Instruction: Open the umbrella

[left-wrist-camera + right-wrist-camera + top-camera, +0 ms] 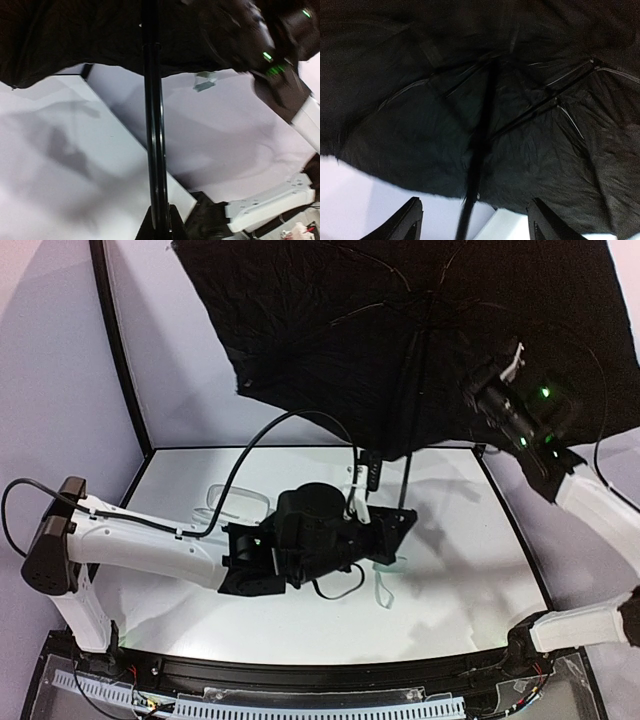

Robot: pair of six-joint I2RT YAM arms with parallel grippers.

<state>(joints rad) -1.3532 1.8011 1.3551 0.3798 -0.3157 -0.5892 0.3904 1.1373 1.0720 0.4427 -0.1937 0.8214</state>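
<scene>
The umbrella (400,330) is spread open, its black inner side facing the top camera, with thin ribs showing. Its thin black shaft (405,485) runs down to my left gripper (395,528), which is shut on the shaft low down, close above the table. In the left wrist view the shaft (154,125) rises from between my closed fingers (145,229) into the canopy (75,35). A pale strap (380,590) hangs below. My right gripper (474,222) is open and empty, raised under the canopy (420,100), with the shaft (476,165) between its spread fingers but untouched.
A pale rounded-oblong storage case (235,502) lies on the white table (470,580) behind the left arm. Black frame rails edge the table at left and right. The right arm (590,495) reaches up from the right side.
</scene>
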